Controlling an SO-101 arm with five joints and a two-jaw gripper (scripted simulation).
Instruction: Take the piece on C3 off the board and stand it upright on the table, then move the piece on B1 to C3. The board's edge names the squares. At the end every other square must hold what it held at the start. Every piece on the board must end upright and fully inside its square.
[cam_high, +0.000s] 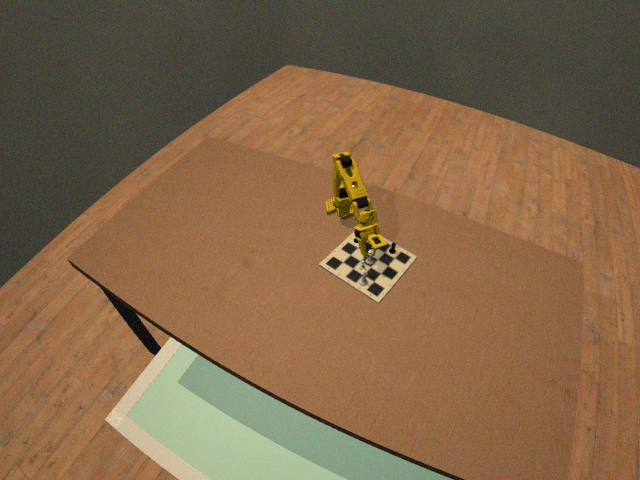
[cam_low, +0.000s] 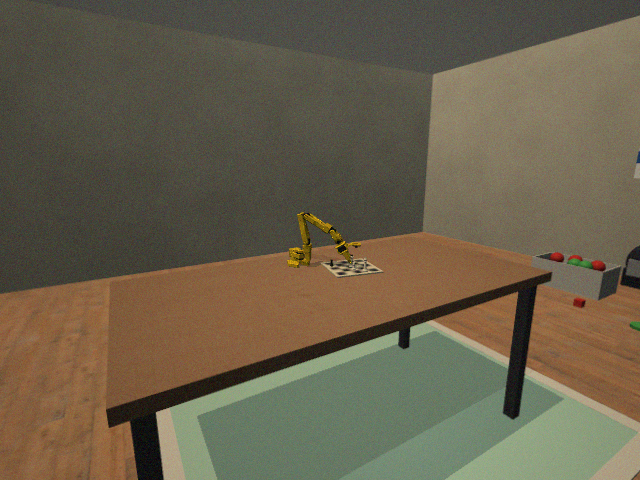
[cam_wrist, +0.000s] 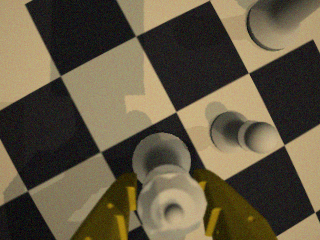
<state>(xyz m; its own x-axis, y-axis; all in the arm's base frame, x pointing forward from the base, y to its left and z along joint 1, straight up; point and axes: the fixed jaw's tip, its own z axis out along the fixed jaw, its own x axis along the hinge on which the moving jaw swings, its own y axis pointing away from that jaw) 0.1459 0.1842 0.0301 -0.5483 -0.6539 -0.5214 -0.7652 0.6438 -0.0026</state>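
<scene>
The white crowned piece on C3 (cam_wrist: 172, 200) (cam_high: 370, 255) stands upright on the centre dark square of the board (cam_wrist: 197, 50) (cam_high: 330, 270) (cam_low: 361, 273). My gripper (cam_wrist: 165, 176) (cam_high: 366, 254) (cam_low: 351, 260) is low over it, with one finger on each side. The fingers are narrowly open, and slim gaps seem to show beside the piece; it does not look clamped. In the wrist view its base rests in front of the fingertips. The black piece on B1 (cam_high: 392, 248) (cam_low: 331, 262) stands upright near the board's edge, outside the wrist view.
A small white pawn (cam_wrist: 257, 136) (cam_high: 363, 266) stands on the light square C4, close to the right finger. A tall white piece (cam_wrist: 280, 22) (cam_high: 363, 279) (cam_low: 364, 264) stands on B5 by the board's edge. The brown table (cam_high: 258, 268) (cam_low: 232, 310) surrounds the board.
</scene>
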